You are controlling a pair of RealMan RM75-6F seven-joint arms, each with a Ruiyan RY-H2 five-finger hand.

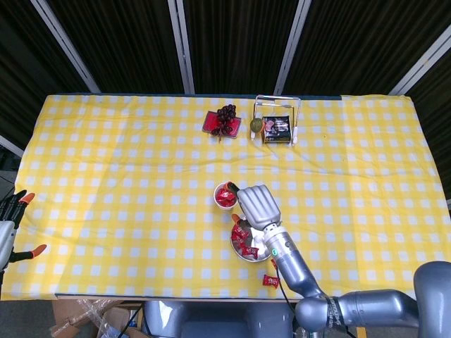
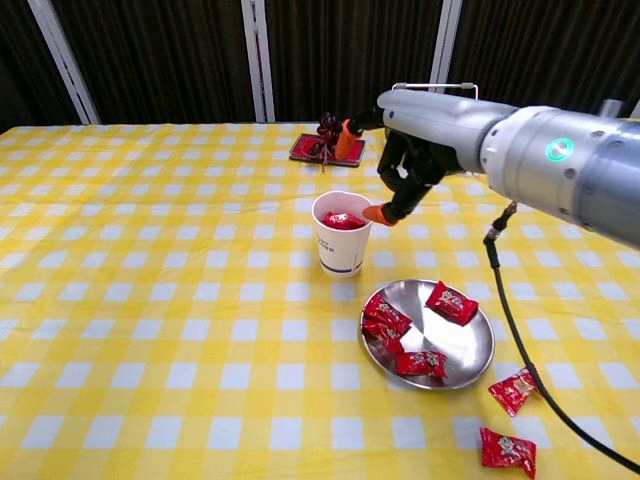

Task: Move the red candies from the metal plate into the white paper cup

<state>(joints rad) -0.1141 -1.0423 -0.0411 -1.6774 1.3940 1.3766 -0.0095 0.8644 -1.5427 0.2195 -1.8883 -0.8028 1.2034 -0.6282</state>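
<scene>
Head view: you look steeply down from above near edge, far back, whole table (image 1: 106, 141) inside frame. Chest view: you look slantingly down across table (image 2: 150, 300) toward far edge, much closer, near corners cut off. Both share table middle: paper cup (image 1: 225, 196) (image 2: 341, 232), metal plate (image 1: 235, 248) (image 2: 470, 350), right hand (image 1: 259, 205) (image 2: 408, 165).

No text, number or brand can be read. The white paper cup (image 2: 341, 232), just left of the right hand (image 2: 408, 165), has a small mark on its wall, too blurred to read. The candy wrappers (image 2: 449, 301) show pale print, also unreadable.
</scene>
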